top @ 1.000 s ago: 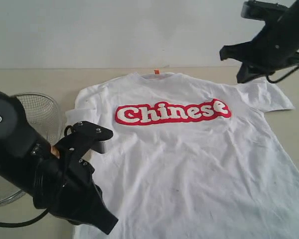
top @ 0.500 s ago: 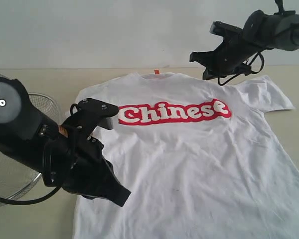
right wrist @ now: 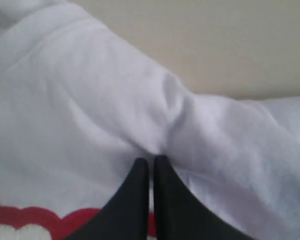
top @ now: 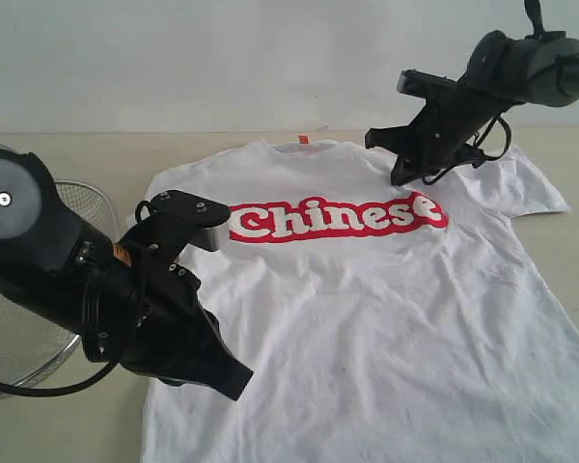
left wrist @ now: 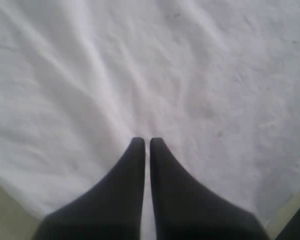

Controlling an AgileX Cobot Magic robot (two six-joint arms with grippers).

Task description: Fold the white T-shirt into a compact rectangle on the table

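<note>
The white T-shirt (top: 367, 309) lies spread face up on the table (top: 68, 154), with a red "Chinese" band (top: 333, 218) across the chest and an orange collar tag (top: 304, 139). My left gripper (top: 234, 383) is shut over the shirt's lower left part; in the left wrist view its tips (left wrist: 146, 141) point at plain white cloth (left wrist: 200, 75), with nothing between them. My right gripper (top: 398, 179) is shut just above the band's right end. In the right wrist view its tips (right wrist: 151, 160) touch a raised fold of the shirt (right wrist: 155, 100), holding nothing I can see.
A round wire-mesh basket (top: 77, 207) stands at the left, partly behind my left arm. The shirt's right sleeve (top: 521, 183) lies flat beyond my right gripper. Bare table (right wrist: 215, 45) shows past the shirt's shoulder, and the tabletop ends at a pale wall (top: 222, 58).
My right arm has swung down and left from the upper right to the shirt's right shoulder area. My left arm shifted up and right a second ago and has since held still.
</note>
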